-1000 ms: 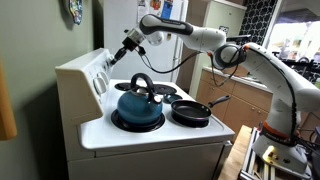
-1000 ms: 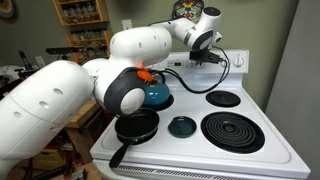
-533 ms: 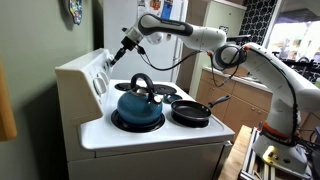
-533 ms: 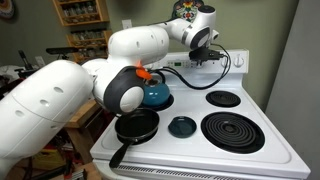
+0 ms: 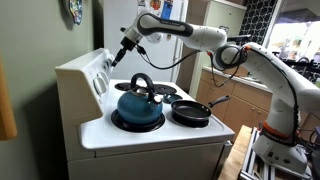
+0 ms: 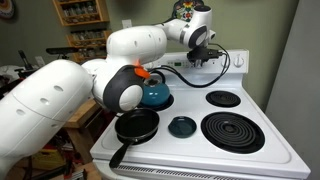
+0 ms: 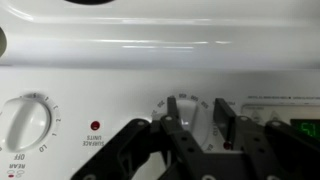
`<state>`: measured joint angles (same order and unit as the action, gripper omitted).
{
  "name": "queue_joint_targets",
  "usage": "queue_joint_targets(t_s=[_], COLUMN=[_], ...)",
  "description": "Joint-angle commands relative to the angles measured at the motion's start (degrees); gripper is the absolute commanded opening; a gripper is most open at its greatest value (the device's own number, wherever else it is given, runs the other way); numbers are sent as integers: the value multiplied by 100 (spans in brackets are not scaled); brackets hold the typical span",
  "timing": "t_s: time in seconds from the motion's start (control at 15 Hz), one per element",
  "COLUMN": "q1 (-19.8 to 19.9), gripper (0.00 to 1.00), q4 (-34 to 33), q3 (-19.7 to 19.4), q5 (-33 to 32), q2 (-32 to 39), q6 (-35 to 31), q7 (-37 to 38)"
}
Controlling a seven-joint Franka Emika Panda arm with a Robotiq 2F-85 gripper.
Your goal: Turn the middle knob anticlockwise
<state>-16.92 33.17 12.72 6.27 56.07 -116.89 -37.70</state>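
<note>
In the wrist view the middle knob (image 7: pixel 196 118), a white stove dial with numbers round it, sits between my two black fingers. My gripper (image 7: pixel 199 128) is opening around the dial, one finger on each side. Another white dial (image 7: pixel 25 120) shows at the left of the control panel. In an exterior view my gripper (image 5: pixel 119 58) is at the stove's back panel (image 5: pixel 92 72), at one of the dials. In an exterior view the wrist (image 6: pixel 203 42) hides the fingers and the knob.
A blue kettle (image 5: pixel 138 105) stands on the back burner, with a black pan (image 5: pixel 190 112) beside it. A coil burner (image 6: pixel 235 130) and a small dark lid (image 6: pixel 181 126) lie on the cooktop. A red indicator light (image 7: pixel 95 126) sits left of the knob.
The wrist has shifted slightly sideways along the back panel and turned a little. The fingers stay at the knob.
</note>
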Motion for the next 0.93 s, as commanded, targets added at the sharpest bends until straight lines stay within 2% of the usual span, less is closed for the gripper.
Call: queue_joint_targets(t_s=[0.0, 0.2, 0.27, 0.6, 0.87], q1=[-17, -78, -112, -336, -383], gripper=[76, 98, 100, 100, 100], q4=[15, 39, 54, 199, 421], q3=[-84, -130, -162, -280, -515], q5=[-85, -121, -152, -158, -175], q2=[-131, -294, -357, -771, -1180], q6=[469, 577, 576, 522, 707], q7=[165, 331, 407, 1347, 2644])
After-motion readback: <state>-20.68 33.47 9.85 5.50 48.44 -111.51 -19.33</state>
